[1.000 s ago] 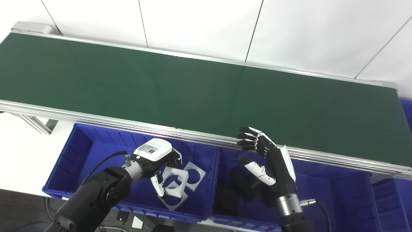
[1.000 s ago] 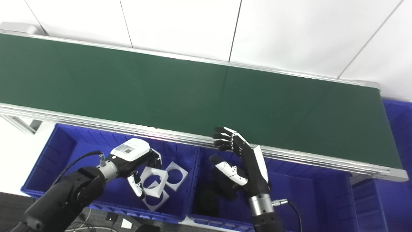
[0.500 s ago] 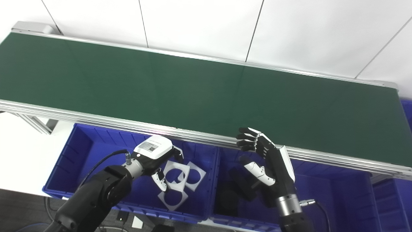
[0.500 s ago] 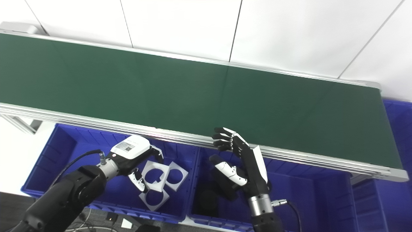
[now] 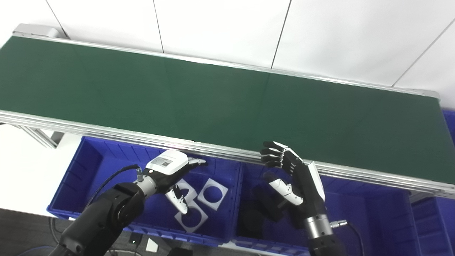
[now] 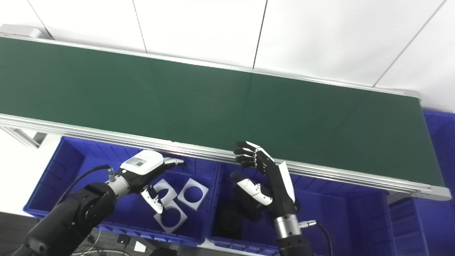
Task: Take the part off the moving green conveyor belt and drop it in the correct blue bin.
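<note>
Your left hand has just spread open, dropping the white part into the left blue bin; the belt shows no part, right hand open

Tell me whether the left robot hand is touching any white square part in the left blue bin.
Cannot tell. In the left eye view the left robot hand overlaps the white square parts; neither view shows contact or a gap plainly.

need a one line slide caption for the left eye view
Left hand open above white square parts in the left blue bin, right hand open beside the bare green conveyor belt.
</note>
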Robot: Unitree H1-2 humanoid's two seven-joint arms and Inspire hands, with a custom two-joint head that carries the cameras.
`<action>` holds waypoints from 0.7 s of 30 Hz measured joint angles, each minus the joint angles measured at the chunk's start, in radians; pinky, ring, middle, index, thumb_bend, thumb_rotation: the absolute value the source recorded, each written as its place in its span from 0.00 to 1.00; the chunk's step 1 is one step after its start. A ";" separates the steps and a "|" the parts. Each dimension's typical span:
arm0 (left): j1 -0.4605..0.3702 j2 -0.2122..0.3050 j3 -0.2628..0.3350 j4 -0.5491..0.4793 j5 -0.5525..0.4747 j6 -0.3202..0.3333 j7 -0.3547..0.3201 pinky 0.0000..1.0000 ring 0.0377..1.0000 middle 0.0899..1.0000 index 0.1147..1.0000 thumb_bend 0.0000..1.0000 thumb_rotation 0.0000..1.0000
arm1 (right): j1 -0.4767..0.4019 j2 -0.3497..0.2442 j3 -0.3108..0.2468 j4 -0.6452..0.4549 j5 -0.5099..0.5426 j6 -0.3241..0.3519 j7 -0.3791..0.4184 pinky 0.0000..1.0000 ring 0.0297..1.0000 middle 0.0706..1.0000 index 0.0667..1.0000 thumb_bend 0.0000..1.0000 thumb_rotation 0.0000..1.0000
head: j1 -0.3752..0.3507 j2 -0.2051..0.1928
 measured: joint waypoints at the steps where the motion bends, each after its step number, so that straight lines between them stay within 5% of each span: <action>1: 0.007 -0.003 0.008 -0.025 -0.023 0.018 -0.018 0.77 0.78 0.80 0.83 0.97 0.32 | 0.000 0.000 0.000 0.001 0.000 0.000 0.000 0.62 0.65 0.69 0.75 0.72 0.67 | -0.005 -0.005; 8: 0.057 -0.063 0.105 -0.148 -0.319 0.155 -0.148 0.67 0.74 0.78 0.77 0.89 0.21 | -0.001 0.000 0.000 0.019 -0.001 0.000 -0.002 0.61 0.65 0.69 0.74 0.72 0.67 | -0.035 -0.017; 10: 0.075 -0.086 0.135 -0.168 -0.443 0.159 -0.159 0.73 0.75 0.78 0.80 0.89 0.43 | 0.000 0.000 0.000 0.025 -0.004 0.000 -0.001 0.61 0.65 0.70 0.74 0.73 0.67 | -0.044 -0.023; 16: 0.107 -0.134 0.180 -0.185 -0.703 0.152 -0.176 0.77 0.81 0.83 0.85 0.90 0.56 | 0.000 0.000 0.000 0.025 -0.004 0.000 -0.002 0.62 0.65 0.70 0.74 0.72 0.67 | -0.061 -0.035; 21: 0.110 -0.183 0.200 -0.184 -0.783 0.122 -0.144 0.73 0.78 0.80 0.83 0.94 0.65 | 0.006 -0.002 0.001 0.028 -0.008 -0.001 -0.002 0.61 0.66 0.70 0.75 0.70 0.69 | -0.081 -0.046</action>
